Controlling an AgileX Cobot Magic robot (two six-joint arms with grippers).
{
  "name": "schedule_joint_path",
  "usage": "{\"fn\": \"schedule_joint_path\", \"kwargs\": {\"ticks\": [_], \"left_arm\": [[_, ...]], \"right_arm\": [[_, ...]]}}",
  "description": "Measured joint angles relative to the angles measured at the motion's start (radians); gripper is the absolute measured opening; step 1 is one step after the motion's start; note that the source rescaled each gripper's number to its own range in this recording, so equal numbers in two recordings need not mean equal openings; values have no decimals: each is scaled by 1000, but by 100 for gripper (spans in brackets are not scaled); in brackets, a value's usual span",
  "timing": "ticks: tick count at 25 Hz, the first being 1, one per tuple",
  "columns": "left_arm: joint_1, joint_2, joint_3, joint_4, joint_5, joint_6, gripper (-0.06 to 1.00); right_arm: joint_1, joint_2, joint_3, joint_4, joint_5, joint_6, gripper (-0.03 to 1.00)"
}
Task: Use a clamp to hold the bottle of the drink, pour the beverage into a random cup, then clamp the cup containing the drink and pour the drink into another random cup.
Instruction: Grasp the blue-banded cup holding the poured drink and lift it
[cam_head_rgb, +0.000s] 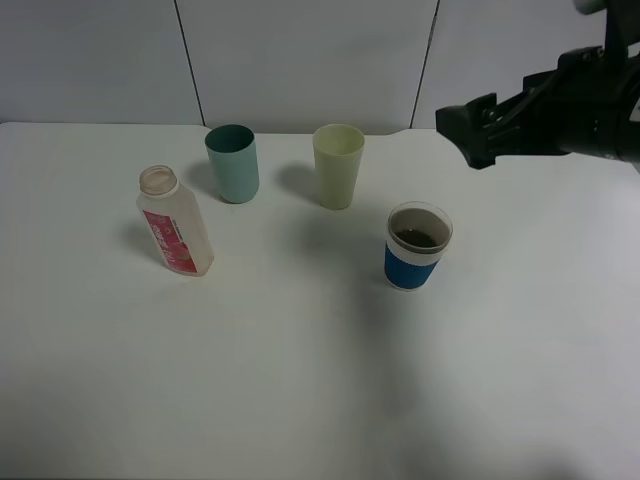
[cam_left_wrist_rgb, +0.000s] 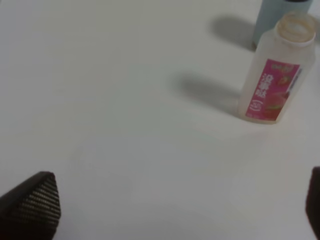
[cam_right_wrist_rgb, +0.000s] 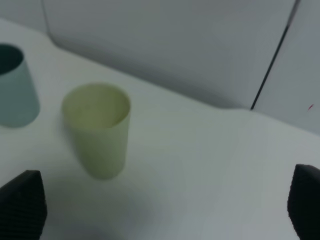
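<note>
The bottle stands uncapped at the table's left, clear with a pink-red label. A short whitish cup with a blue band sits right of centre with brown beverage in it. The pale yellow-green tumbler stands behind it. My right gripper hovers open at the upper right, above and behind the banded cup, holding nothing. In the left wrist view my left gripper is open and empty, well short of the bottle; that arm is outside the exterior view.
A teal tumbler stands behind the bottle, left of the yellow-green one. The white table ends at a grey panelled wall at the back.
</note>
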Motion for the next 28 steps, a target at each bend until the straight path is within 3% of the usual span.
{"fn": "schedule_joint_path", "kwargs": {"ticks": [3, 19, 28], "left_arm": [[0, 0, 0, 0, 0, 0, 100], [0, 0, 0, 0, 0, 0, 100], [0, 0, 0, 0, 0, 0, 100]], "right_arm": [[33, 0, 70, 0, -5, 0, 89], [35, 0, 299, 42, -8, 37, 89], [54, 90, 374, 45, -19, 123, 89]]}}
